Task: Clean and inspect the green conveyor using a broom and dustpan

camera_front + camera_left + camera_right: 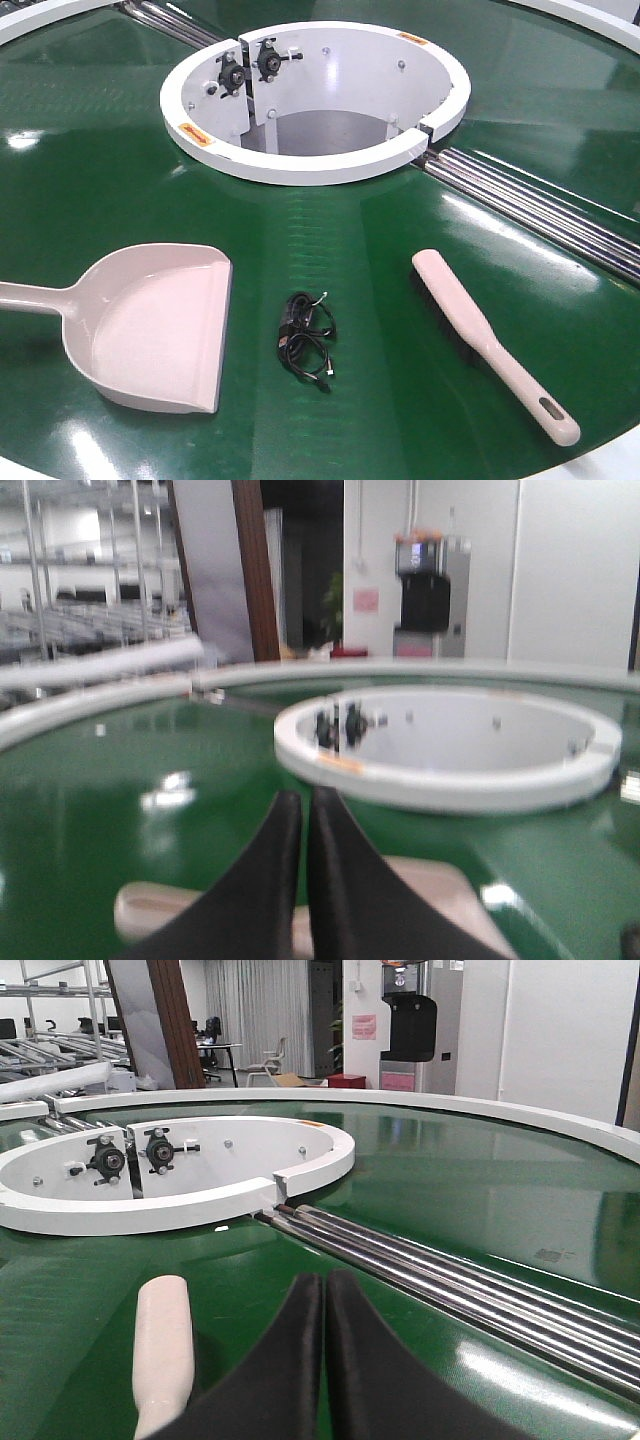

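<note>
The green conveyor (90, 180) fills the front view. On it at the left lies the pale dustpan (150, 330), mouth toward the right, handle running off the left edge. The pale broom (490, 340) lies at the right, bristles down, slotted handle toward the near edge. In the left wrist view my left gripper (305, 798) is shut and empty, hovering above the dustpan (440, 890). In the right wrist view my right gripper (324, 1280) is shut and empty, with the broom (163, 1350) just to its left. Neither gripper shows in the front view.
A coiled black cable (305, 335) lies on the belt between dustpan and broom. The white ring hub (300, 160) stands beyond them. Silver roller strips (540, 205) run from the hub toward the right edge, past the broom's far end.
</note>
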Controlling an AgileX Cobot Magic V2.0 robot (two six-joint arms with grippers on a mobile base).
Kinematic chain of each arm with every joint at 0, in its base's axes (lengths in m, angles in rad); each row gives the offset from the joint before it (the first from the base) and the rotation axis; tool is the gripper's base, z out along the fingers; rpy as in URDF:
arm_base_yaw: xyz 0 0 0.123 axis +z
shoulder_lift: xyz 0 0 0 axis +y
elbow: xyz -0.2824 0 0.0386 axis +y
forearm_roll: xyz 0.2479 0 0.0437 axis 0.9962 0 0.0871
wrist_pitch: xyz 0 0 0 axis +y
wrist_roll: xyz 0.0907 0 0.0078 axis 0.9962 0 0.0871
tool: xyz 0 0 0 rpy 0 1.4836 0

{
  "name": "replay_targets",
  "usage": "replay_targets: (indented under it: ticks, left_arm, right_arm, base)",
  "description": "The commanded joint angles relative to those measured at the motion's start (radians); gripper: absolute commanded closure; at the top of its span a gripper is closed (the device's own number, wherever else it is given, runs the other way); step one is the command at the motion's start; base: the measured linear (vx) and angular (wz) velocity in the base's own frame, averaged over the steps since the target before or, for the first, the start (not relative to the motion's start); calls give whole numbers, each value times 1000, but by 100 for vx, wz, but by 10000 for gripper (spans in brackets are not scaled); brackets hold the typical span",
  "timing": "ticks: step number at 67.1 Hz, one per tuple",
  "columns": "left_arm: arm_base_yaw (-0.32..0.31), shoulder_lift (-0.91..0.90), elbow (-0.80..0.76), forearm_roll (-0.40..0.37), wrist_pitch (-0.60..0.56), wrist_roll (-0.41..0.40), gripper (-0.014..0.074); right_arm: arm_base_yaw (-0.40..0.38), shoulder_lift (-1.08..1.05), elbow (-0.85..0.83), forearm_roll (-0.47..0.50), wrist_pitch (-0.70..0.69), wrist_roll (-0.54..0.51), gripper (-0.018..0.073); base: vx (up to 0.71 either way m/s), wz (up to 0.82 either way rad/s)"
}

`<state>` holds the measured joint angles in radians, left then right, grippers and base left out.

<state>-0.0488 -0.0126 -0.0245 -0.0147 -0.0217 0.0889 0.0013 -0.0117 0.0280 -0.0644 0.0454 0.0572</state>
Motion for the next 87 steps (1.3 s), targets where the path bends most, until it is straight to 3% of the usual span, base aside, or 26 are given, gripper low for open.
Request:
replay_targets:
  ticks: [1,19,32,47,55,73,79,87]
  left_arm:
    - [-2,47,-126,-7,-70,-6,603]
    - [-2,412,-451,-7,335,-6,603]
    - [-2,589,-461,-8,355,-6,603]
    - [-2,648,-464,-1,351,-6,573]
    - [-2,651,-485,51,360,-5,469]
    - [-4,651,-519,61,369,-5,55]
    - [-4,651,-519,56,370,-7,-11]
    - [-4,651,-519,-16,372,-16,-13]
  right_arm:
    - [-8,-11,2,-11,-70,-2,568]
    - [-8,-11,2,-11,-70,-2,568]
    - [-8,-11,2,-11,-70,-2,568]
    - [-8,-11,2,-11,-71,-2,568]
    - [-8,-11,2,-11,-71,-2,568]
    - [-8,-11,2,-11,-71,-2,568]
    - [-8,-11,2,-11,-71,-2,568]
    - [-8,-11,2,-11,-71,-2,568]
  base:
    - [0,0]
    - [0,0]
    - [0,0]
    - [0,0]
    - [0,0]
    - [0,0]
    - [0,0]
    - [0,0]
